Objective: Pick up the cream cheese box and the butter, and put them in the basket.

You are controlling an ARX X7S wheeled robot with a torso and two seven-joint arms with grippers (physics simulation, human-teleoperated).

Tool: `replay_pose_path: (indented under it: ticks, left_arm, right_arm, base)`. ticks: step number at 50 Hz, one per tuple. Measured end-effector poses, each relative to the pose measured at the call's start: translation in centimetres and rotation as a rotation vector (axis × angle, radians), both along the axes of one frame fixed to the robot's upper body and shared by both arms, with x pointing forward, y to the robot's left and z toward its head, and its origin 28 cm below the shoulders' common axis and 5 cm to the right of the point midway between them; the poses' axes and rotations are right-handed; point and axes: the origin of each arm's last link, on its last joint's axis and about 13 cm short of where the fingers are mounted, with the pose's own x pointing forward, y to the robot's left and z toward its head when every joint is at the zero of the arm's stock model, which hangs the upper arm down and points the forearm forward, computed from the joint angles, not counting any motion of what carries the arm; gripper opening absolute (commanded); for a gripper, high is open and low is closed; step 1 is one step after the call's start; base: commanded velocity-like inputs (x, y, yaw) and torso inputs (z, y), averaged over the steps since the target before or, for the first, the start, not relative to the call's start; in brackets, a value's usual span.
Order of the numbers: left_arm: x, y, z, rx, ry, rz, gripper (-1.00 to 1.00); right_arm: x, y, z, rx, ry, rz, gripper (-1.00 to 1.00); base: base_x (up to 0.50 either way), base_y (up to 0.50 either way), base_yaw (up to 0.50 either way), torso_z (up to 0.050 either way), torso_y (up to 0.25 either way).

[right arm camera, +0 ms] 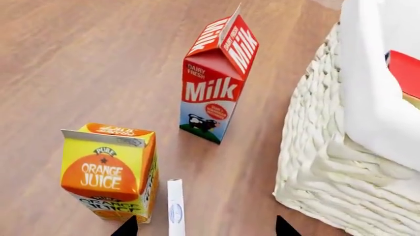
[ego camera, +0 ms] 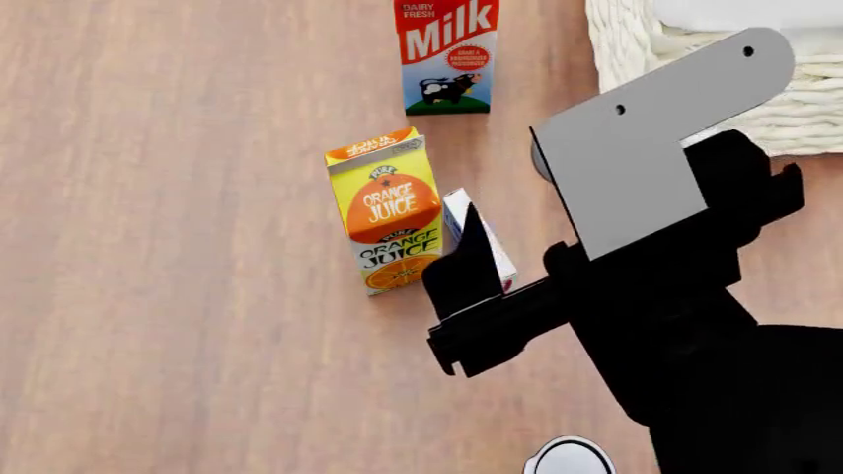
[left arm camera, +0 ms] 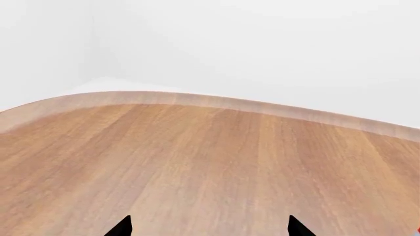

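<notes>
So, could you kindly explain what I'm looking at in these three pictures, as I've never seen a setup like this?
It is a simulated two-armed robot at a wooden table. The head picture looks down from its head; the other two come from cameras by each hand. The right hand, open, hovers around the cream cheese box, beside the orange juice carton. A milk carton stands further off, and the basket holds something red, probably the butter. The left hand is open over bare table. Nothing is held.
</notes>
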Motion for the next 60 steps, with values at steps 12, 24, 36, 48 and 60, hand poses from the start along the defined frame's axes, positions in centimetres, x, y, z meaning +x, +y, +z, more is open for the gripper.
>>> replay_pose_path:
  ticks: [12, 24, 36, 48, 60]
  left_arm:
    - [0.0, 0.0, 0.0, -0.001, -0.001, 0.001, 1.00]
    - [0.0, 0.1, 0.0, -0.002, -0.002, 0.002, 1.00]
    - [0.0, 0.1, 0.0, -0.001, -0.004, 0.003, 1.00]
    - [-0.1, 0.1, 0.0, -0.003, -0.006, 0.004, 1.00]
    - [-0.2, 0.2, 0.1, -0.005, -0.009, 0.005, 1.00]
  right_arm:
    - [0.8, 0.3, -0.8, -0.016, 0.036, 0.006, 1.00]
    - [1.5, 0.5, -1.8, -0.031, 0.068, 0.010, 1.00]
    - [2.4, 0.9, -3.0, -0.047, 0.102, 0.016, 1.00]
    - [3.4, 1.4, -4.3, -0.064, 0.134, 0.022, 1.00]
    - [4.3, 1.7, -5.3, -0.082, 0.158, 0.024, 1.00]
  base:
    - [0.00, 0.00, 0.00, 0.000, 0.000]
    - [0.00, 0.00, 0.00, 0.000, 0.000]
    - [0.00, 0.00, 0.00, 0.000, 0.000]
    - [0.00, 0.00, 0.00, 0.000, 0.000]
    - [0.00, 0.00, 0.00, 0.000, 0.000]
